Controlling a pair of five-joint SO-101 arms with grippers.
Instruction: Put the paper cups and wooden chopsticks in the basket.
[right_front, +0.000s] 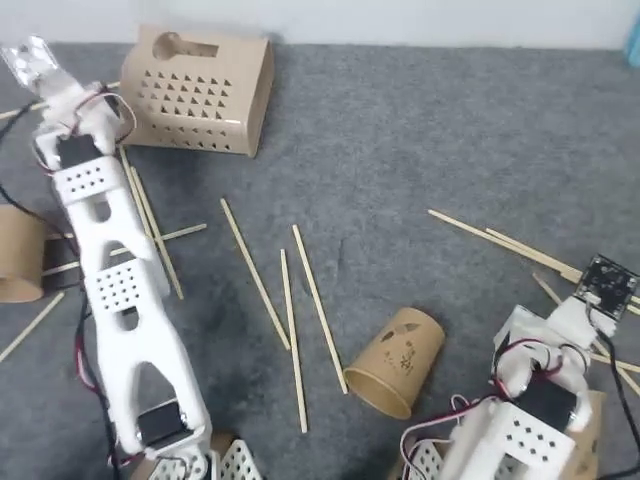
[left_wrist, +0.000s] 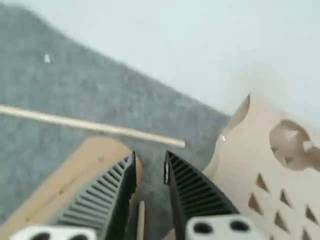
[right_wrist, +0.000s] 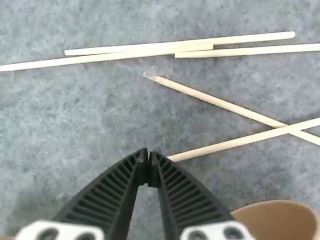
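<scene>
Left gripper (left_wrist: 150, 162), jaws parted by a narrow gap with nothing clearly between them, hangs beside the tipped-over perforated basket (right_front: 205, 90) by the wall. Right gripper (right_wrist: 148, 155) is closed tight and empty above wooden chopsticks (right_wrist: 220, 102) scattered on grey carpet (right_front: 420, 150). A paper cup (right_front: 398, 360) lies on its side, its dark print too small to read.
</scene>
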